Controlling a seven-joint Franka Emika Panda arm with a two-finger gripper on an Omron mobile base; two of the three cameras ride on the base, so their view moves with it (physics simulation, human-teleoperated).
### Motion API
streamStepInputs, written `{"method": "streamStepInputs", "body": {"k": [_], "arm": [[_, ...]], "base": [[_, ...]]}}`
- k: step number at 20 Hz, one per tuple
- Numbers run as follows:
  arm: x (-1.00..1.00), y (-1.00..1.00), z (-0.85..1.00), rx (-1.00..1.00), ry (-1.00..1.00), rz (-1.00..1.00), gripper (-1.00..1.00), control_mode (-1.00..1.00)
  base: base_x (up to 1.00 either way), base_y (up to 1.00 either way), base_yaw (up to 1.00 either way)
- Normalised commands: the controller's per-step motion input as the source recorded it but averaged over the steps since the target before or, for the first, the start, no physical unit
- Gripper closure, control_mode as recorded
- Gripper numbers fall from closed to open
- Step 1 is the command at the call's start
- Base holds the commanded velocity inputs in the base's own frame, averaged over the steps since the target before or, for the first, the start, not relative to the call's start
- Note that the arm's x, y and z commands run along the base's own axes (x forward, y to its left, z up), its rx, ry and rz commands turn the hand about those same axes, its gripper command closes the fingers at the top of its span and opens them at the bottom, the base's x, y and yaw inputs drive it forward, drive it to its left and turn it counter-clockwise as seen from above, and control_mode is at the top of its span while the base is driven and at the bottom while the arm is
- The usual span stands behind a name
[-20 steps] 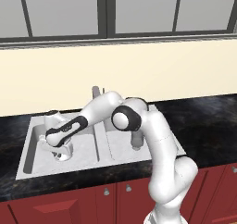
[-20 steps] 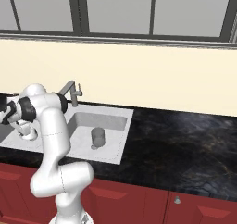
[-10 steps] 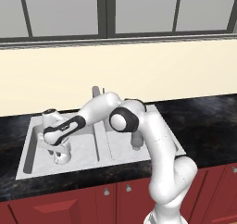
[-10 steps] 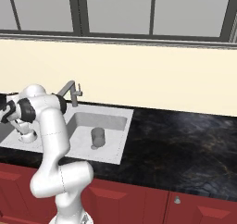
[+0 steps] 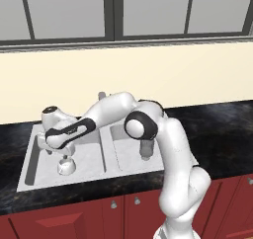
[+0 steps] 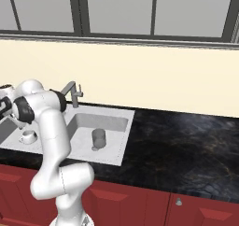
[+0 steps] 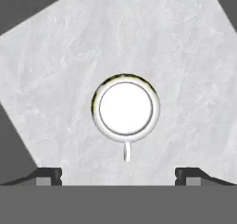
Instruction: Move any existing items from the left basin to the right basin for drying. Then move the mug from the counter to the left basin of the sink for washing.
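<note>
The squat white mug (image 5: 65,166) (image 6: 28,136) stands upright on the floor of the left basin (image 5: 39,166) (image 6: 8,137). From straight above, its round mouth (image 7: 126,109) sits centred on the pale basin floor (image 7: 185,70). My gripper (image 5: 58,151) (image 7: 119,174) hovers over it, open, with both fingertips (image 7: 48,174) wide apart and clear of the mug. The dark grey cup (image 6: 98,137) (image 5: 145,149) lies on its side in the right basin (image 6: 114,127) (image 5: 121,154), partly behind my arm in the left base view.
The grey faucet (image 6: 72,90) rises at the middle of the sink's back rim. Black speckled counter (image 6: 186,141) (image 5: 217,129) stretches to the right of the sink, above red cabinet fronts (image 6: 140,206). A cream wall and windows stand behind.
My hand has risen away from the mug, which stays in place on the left basin's floor. The dark cup has not moved.
</note>
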Motion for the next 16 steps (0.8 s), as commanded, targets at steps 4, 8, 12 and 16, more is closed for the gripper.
{"method": "streamStepInputs", "body": {"k": [4, 8, 12, 16], "arm": [[-0.41, -0.18, 0.62, 0.06, -0.14, 0.0, -1.0, -1.0], [-0.42, -0.28, 0.49, 0.08, -0.1, 0.0, -1.0, -1.0], [-0.47, -0.43, 0.41, 0.1, -0.1, 0.03, -1.0, -1.0], [-0.42, -0.6, 0.4, 0.12, -0.1, 0.08, -1.0, -1.0]], "base": [[0.0, 0.0, 0.0], [0.0, 0.0, 0.0], [0.0, 0.0, 0.0], [0.0, 0.0, 0.0]]}}
